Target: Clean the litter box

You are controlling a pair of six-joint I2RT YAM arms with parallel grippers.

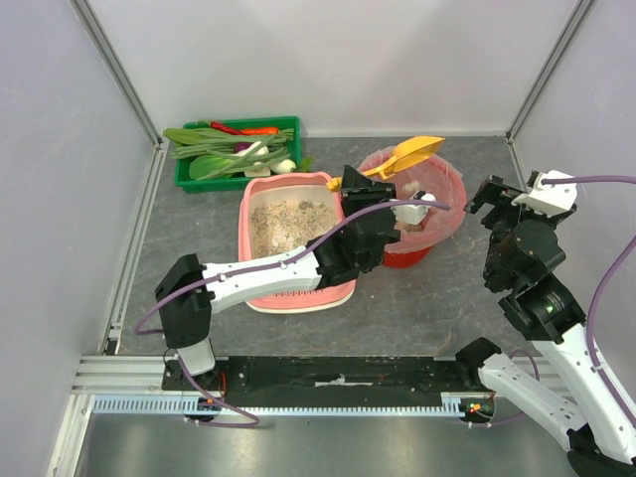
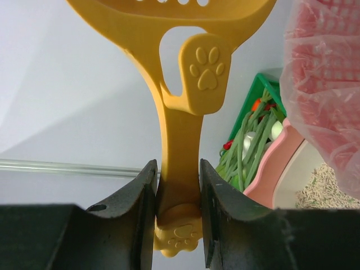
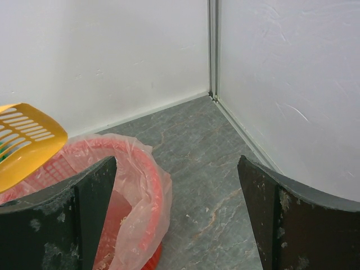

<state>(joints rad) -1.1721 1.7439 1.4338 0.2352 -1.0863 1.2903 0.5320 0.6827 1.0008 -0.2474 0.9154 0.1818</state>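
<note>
Grey marbled tabletop (image 1: 397,308) is carrying the litter box (image 1: 244,234), a pink rounded tray lying left of centre, just in front of the green crate (image 1: 189,179) and beside the red bin (image 1: 455,194). Grey-beige litter is filling it, and a slotted ledge is showing at its near end. The left pincer (image 2: 177,191) is clamping the yellow scoop (image 2: 180,112) by its handle, holding the scoop's head over the bin. The right pincer (image 3: 177,169) is hanging spread apart.

Smooth plastic litter box (image 1: 288,295), glossy scoop (image 2: 179,157), crinkled film bag (image 3: 140,185)
</note>
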